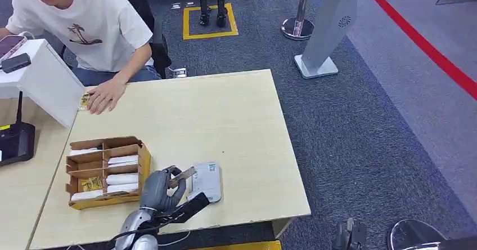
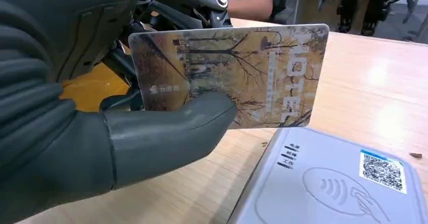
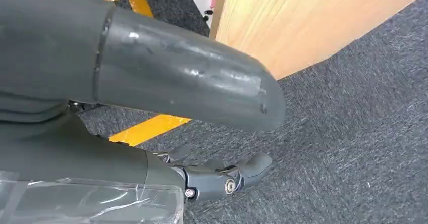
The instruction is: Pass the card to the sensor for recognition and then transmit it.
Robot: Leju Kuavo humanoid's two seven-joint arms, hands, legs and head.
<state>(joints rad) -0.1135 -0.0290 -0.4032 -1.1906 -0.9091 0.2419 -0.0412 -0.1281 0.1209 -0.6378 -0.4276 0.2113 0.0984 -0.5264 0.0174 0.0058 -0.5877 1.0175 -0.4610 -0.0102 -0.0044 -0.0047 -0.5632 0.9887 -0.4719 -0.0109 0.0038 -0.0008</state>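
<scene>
A cardboard organizer box [image 1: 107,171] with divided compartments holding white items and one yellow card stands near the front left part of the light wooden table [image 1: 225,120], and a person in a white T-shirt [image 1: 84,25] sits at the far left edge with one hand [image 1: 105,95] flat on the tabletop over a small yellowish card. A white box-shaped stand [image 1: 45,78] rises by the far left corner with a dark device [image 1: 15,62] on top, and a black terminal [image 1: 16,142] sits on the neighbouring table to the left. On the grey carpet beyond are a yellow square floor marking [image 1: 209,20], a stanchion base [image 1: 298,27] and a grey kiosk pillar [image 1: 329,30], with a red barrier belt stretched above the floor.
</scene>
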